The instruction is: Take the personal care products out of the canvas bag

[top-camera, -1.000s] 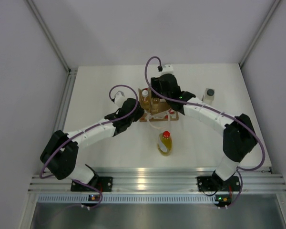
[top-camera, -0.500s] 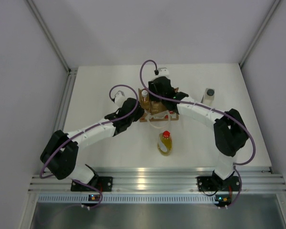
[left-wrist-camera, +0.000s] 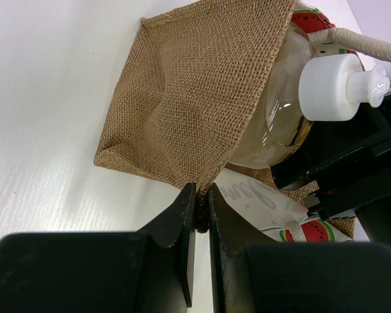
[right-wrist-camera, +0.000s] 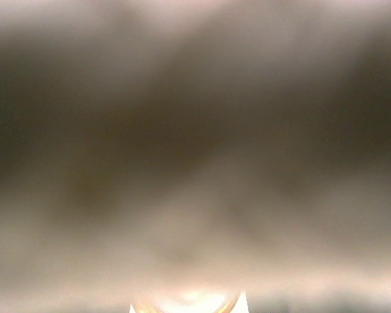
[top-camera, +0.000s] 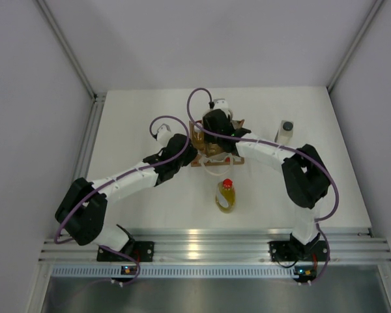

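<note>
On the white bench (top-camera: 150, 202), the yellow bottle (top-camera: 225, 194) and pale bottle (top-camera: 285, 130) are set out near the bag (left-wrist-camera: 195, 98); an amber bottle (left-wrist-camera: 293, 111) is left inside. The bag's edge is pinched by the left claw (left-wrist-camera: 201, 202); the right claw (top-camera: 213, 135), inside the bag, can't be read.

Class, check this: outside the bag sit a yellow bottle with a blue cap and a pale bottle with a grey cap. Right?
Not quite. The yellow bottle has a red cap, as the top view shows; the pale bottle with its grey cap is right.
</note>
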